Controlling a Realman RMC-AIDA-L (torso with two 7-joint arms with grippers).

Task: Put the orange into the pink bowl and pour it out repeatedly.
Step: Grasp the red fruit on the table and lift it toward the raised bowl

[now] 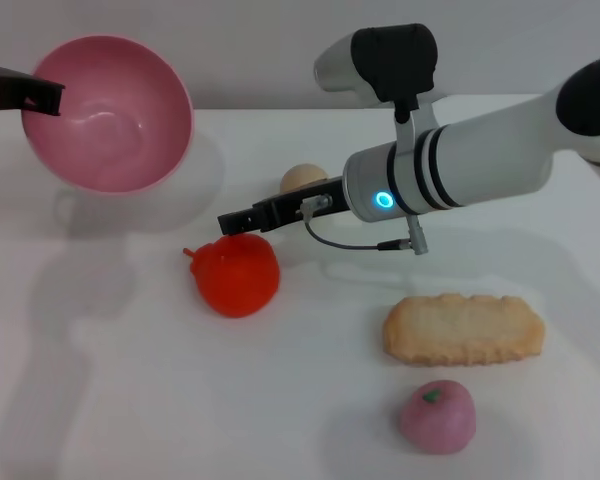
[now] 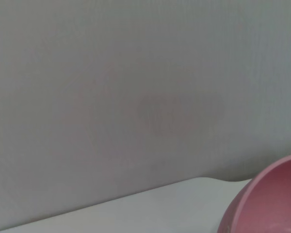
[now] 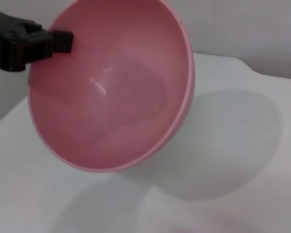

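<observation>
While the left tool was clamped on the rim of the pink bowl, holding it tipped and empty above the counter, the right tool hovered just above the orange; whether its fingers were apart could not be told. The round orange might roll away if nudged off-centre, and the thin rim grip could slip
</observation>
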